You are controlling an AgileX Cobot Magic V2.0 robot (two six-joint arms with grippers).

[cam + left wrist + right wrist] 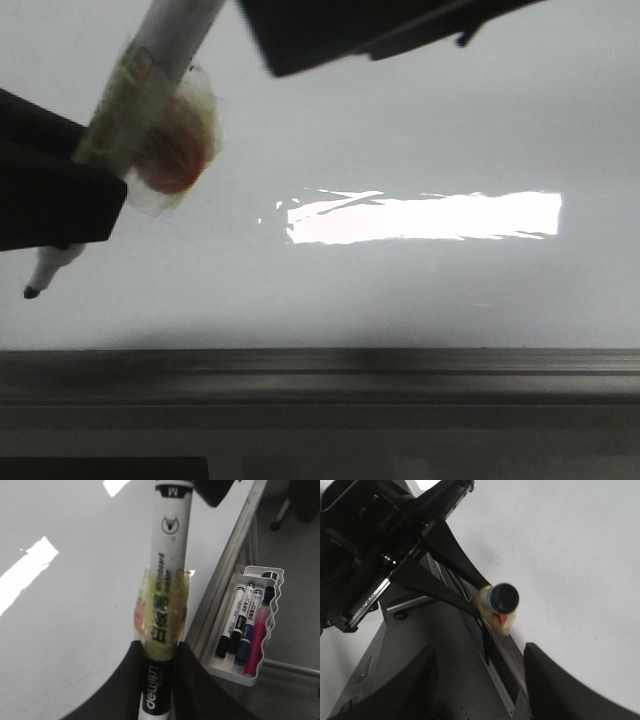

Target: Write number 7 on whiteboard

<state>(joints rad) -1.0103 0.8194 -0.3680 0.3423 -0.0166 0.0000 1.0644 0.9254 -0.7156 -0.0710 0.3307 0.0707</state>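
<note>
Front view: left gripper (70, 200) clamped on a white marker (150, 80) wrapped in yellowish tape; the marker's black tip (31, 292) hangs just off the whiteboard (400, 130). No number 7 visible on the board; surface right of the marker is bare apart from a glare patch (425, 217). Dark grey frame edge (320, 365) runs below the tip. Right gripper (360, 30) is cut off at the top; its opening cannot be told here.

Left wrist view: fingers (192, 680) pinch the marker (167, 580) below the tape. Beside the board's frame, a tray (272, 580) holds spare markers (242, 622).

Right wrist view: right gripper (480, 680) gapes wide, holding nothing. The left gripper (465, 597) with the marker's end (504, 597) sits beyond it, in sharp view.
</note>
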